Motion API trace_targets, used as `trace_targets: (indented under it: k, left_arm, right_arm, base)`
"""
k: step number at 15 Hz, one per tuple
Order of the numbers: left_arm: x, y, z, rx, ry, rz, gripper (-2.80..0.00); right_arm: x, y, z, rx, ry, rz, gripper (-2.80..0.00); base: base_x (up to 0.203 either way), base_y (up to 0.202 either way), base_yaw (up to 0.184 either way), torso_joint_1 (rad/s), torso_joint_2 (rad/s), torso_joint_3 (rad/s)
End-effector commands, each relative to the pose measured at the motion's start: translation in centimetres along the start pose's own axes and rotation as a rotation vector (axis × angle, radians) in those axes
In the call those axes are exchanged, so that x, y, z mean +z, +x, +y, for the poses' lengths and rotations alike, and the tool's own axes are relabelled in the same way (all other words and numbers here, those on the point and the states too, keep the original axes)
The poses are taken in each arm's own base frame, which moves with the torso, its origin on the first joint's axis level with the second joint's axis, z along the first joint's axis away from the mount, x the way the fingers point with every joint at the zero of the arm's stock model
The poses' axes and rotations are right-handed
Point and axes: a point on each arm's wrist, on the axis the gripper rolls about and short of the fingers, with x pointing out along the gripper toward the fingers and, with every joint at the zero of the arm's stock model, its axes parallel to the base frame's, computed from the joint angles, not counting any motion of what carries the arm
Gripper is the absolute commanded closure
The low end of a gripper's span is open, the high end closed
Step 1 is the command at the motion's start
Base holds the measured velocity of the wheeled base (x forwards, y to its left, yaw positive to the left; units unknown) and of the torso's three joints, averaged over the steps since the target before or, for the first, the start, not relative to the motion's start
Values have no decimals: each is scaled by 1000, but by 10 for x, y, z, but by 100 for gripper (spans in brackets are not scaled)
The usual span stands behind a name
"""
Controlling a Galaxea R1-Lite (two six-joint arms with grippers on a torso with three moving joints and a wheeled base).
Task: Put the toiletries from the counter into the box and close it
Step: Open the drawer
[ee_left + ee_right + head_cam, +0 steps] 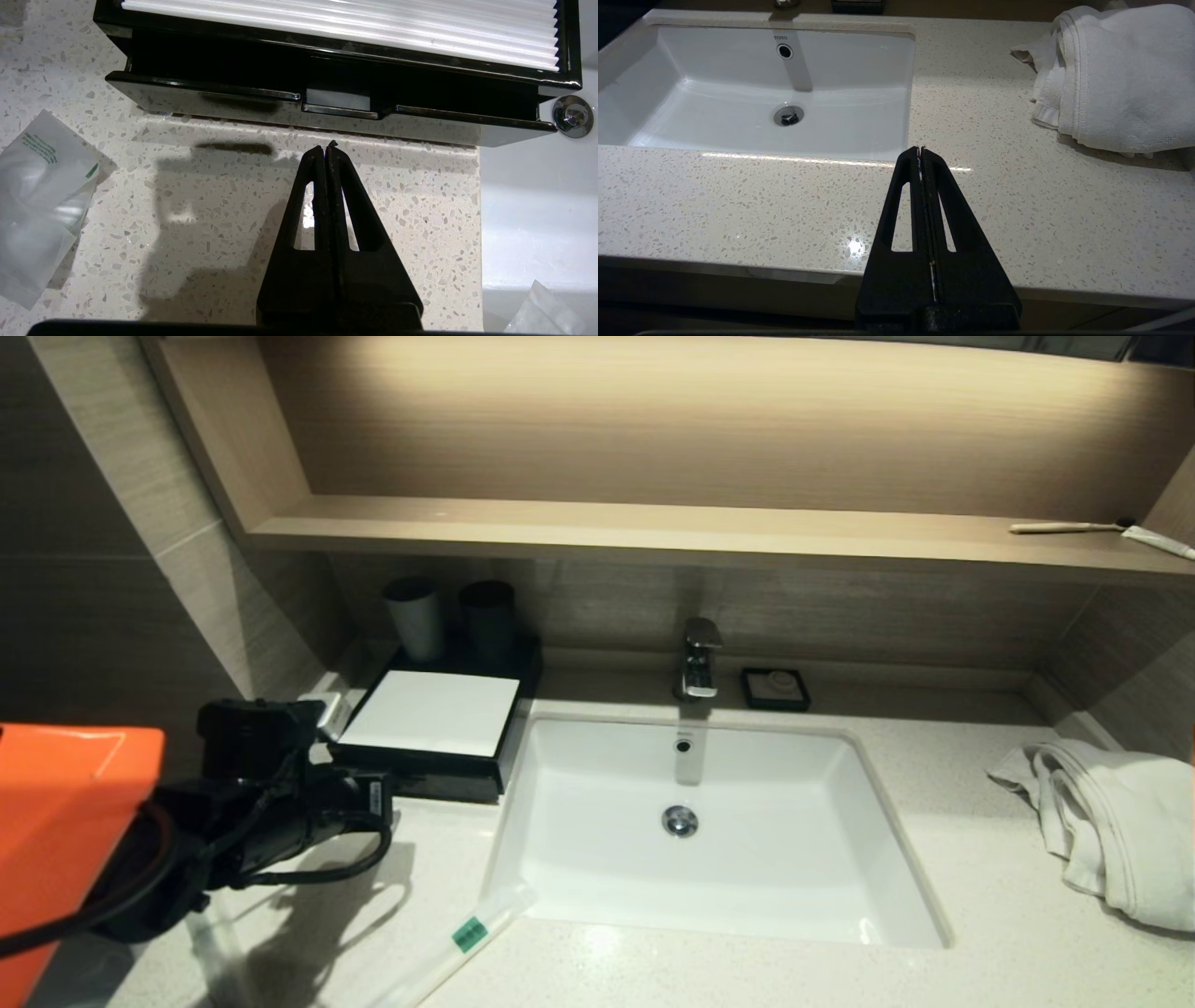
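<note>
A black box (425,775) with a white top stands on the counter left of the sink. In the left wrist view its drawer front (210,100) stands a little out from the body under the white ribbed top (341,23). My left gripper (326,148) is shut and empty, just short of the drawer's middle notch. A clear packet (37,200) lies to one side of it and another packet corner (537,312) to the other. A long wrapped toiletry with a green label (471,933) lies at the sink's front left corner. My right gripper (920,150) is shut and empty above the counter's front edge.
The white sink (709,905) fills the middle, with a tap (698,658) and soap dish (775,689) behind. Two dark cups (415,616) stand behind the box. A folded white towel (1111,821) lies at the right. A toothbrush (1064,527) and tube (1158,541) lie on the shelf.
</note>
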Motion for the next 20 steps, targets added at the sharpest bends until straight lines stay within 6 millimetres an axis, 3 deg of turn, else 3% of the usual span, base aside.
trace_targets:
  k: [1, 20]
  left_arm:
    - [2, 2, 0, 0, -2, -9, 0]
    - [11, 19, -2, -5, 1, -27, 0]
  right_arm:
    - [0, 0, 0, 0, 0, 0, 0]
    - [0, 0, 0, 0, 0, 0, 0]
  base:
    - [0, 0, 0, 0, 0, 0]
    - [0, 0, 0, 0, 0, 0]
